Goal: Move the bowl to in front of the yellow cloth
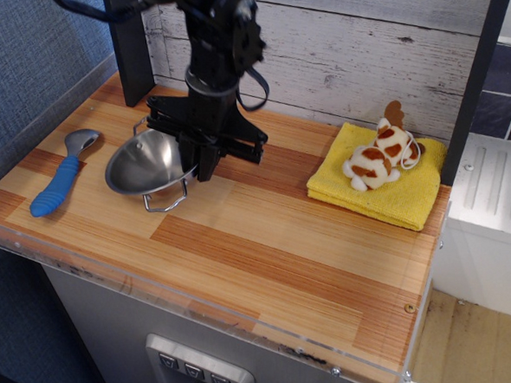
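Steel is gleaming at the left of the bench (267, 243), where the bowl (145, 161) is tilting with its right rim raised off the wood. The hand (200, 160) is clamping that rim between its fingers, so the step under way looks like the lift and carry. Next it needs to be travelling right and toward the near edge, setting down on bare wood before the cloth (386, 192) (a toy (379, 160) is lying on it). A spoon (59, 177) is sitting well left. The fingertips are merging with the dark body, so the exact grip is hard to read.
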Robot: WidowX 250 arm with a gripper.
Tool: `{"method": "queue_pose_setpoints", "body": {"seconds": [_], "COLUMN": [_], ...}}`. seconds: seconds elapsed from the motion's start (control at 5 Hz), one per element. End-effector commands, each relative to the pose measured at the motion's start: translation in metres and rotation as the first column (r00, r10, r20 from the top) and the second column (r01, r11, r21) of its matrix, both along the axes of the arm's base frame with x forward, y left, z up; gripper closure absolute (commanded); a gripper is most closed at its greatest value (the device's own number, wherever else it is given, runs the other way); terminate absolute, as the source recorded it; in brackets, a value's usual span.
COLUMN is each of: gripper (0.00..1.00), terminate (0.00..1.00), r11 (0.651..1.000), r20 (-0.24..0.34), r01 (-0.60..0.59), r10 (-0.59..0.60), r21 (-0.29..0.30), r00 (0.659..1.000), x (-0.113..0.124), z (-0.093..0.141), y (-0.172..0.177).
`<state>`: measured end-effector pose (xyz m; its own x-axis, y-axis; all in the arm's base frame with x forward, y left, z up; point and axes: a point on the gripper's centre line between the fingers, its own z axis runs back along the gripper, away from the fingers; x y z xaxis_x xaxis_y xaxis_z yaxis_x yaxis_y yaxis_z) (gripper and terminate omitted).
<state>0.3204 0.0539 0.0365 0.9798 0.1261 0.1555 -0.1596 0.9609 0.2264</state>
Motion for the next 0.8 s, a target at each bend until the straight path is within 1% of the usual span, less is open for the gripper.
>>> {"method": "queue_pose_setpoints", "body": {"seconds": [0.0,0.2,0.4,0.6], "gripper": [1.0,1.0,1.0,1.0], "terminate": [0.0,0.0,0.0,0.0], "r11": [1.0,0.995,0.977,0.95], "r20": [0.209,0.23,0.236,0.237], "r01": [0.021,0.103,0.211,0.311], "r10": [-0.017,-0.102,-0.211,-0.311], "r21": [-0.015,0.01,0.025,0.038], "r00": [0.978,0.968,0.949,0.92], "x": [0.014,0.012,0.005,-0.011], "z": [0.08,0.093,0.097,0.098], "y": [-0.005,-0.027,-0.059,-0.091]}}
